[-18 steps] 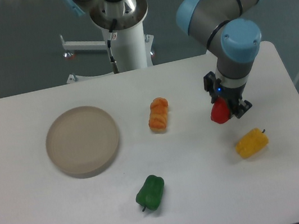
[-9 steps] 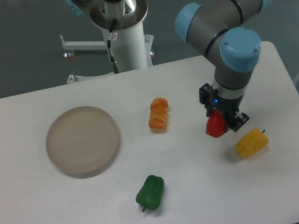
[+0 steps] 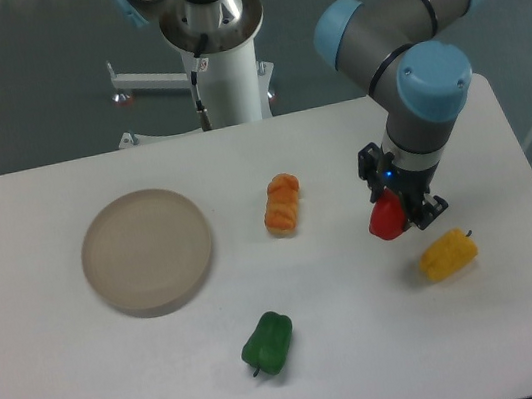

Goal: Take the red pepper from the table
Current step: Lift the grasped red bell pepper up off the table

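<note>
Red pepper (image 3: 386, 221) pinched in the gripper (image 3: 401, 210), above the table (image 3: 370, 345).

Compared with half a second earlier, the gripper and pepper have shifted only slightly, up and to the right; a second ago they stood farther up and right, nearer the table's back edge. The small drift suggests the grasp is holding and the pickup is essentially achieved, with the pepper clear of the surface, though by how much cannot be judged. The fingers are closed on the pepper, whose red body protrudes to their left and below. Taking the yellow pepper (image 3: 448, 255) as landmark, the red pepper sits just up-left of it, apart from it.
</note>
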Controlling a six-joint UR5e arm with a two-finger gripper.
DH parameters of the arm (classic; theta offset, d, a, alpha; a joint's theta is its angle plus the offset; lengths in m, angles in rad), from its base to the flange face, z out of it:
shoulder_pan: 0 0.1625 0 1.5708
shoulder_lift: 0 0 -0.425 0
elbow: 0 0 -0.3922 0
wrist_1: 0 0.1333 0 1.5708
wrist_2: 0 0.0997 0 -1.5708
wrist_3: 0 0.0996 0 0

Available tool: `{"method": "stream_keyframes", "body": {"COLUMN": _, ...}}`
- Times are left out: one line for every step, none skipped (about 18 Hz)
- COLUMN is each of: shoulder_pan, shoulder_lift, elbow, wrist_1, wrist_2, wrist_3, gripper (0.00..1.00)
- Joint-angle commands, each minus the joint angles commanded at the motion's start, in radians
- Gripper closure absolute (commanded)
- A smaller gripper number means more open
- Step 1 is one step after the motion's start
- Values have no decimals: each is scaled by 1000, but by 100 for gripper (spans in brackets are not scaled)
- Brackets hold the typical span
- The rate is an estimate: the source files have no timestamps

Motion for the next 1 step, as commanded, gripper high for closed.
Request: {"method": "stream_keyframes", "body": {"shoulder_pan": 0, "shoulder_lift": 0, "elbow": 0, "wrist_1": 0, "wrist_2": -2, "wrist_3": 0, "gripper": 79}}
